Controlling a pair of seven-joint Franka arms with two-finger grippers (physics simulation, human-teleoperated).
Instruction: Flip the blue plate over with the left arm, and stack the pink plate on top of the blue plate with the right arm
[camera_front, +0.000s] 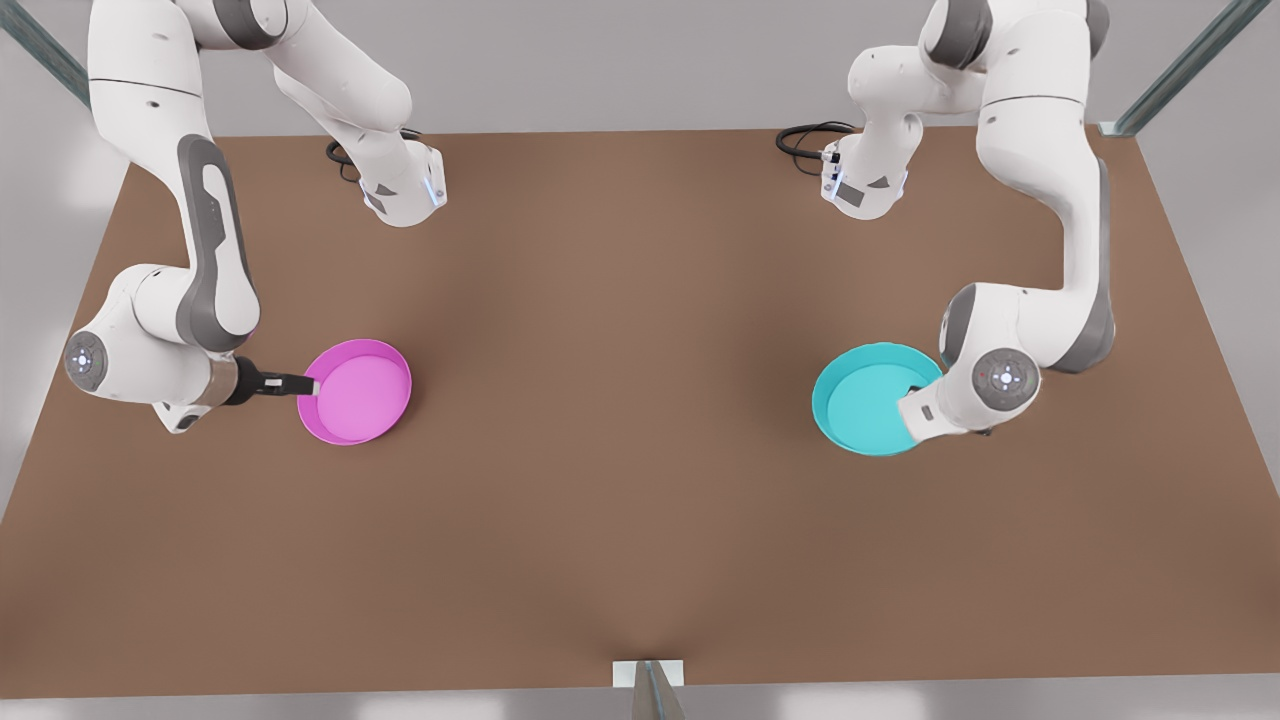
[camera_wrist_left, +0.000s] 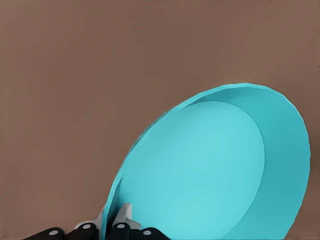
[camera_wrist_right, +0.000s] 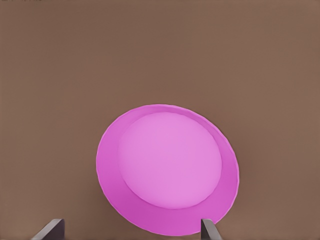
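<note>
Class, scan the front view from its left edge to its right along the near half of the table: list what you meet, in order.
Right arm's black end effector → round shallow magenta-pink plastic plate → round shallow turquoise plastic plate → left arm's white wrist, over that plate's edge.

Broad brown table, matte and plain. Resting on it toward the front view's left, the pink plate, open side up, lighter inside. Well apart, toward the front view's right, the blue plate, hollow showing, looking tipped with one rim edge raised off the surface.
</note>
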